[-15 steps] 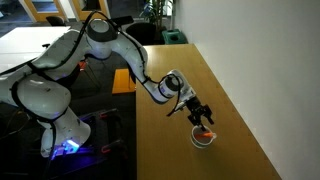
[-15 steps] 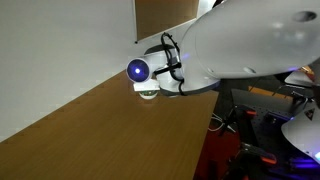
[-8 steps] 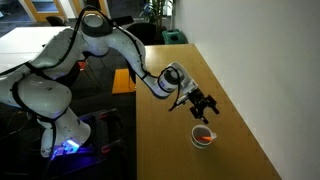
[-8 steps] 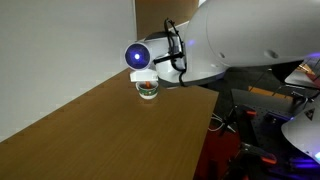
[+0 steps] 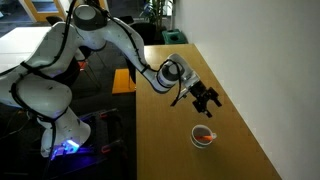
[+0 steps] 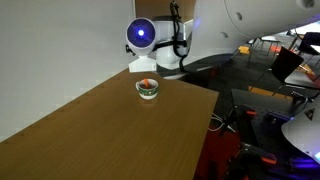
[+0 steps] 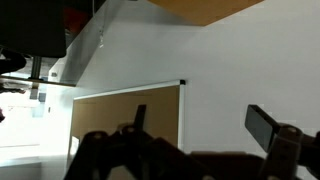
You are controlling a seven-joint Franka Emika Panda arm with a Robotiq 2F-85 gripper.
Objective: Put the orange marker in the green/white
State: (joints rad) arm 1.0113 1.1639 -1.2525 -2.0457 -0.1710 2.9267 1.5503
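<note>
The white cup [image 5: 203, 137] stands on the wooden table [image 5: 165, 130] and also shows in an exterior view [image 6: 147, 90]. The orange marker [image 5: 204, 133] lies inside the cup, and shows as an orange patch at its mouth [image 6: 147, 83]. My gripper [image 5: 207, 100] is open and empty. It hangs in the air above and a little behind the cup, apart from it. In the wrist view the gripper [image 7: 200, 128] faces the white wall, its two dark fingers [image 7: 265, 125] spread wide with nothing between them. Cup and marker are out of the wrist view.
A white wall [image 5: 260, 70] runs along one long side of the table. A green box [image 5: 175, 38] sits at the table's far end. An orange seat [image 5: 124, 80] stands beside the table by the robot base. Office clutter [image 6: 270, 110] lies past the table's edge.
My gripper has risen from just over the cup and drawn back from it. The marker stays in the cup. The cup has not moved.
</note>
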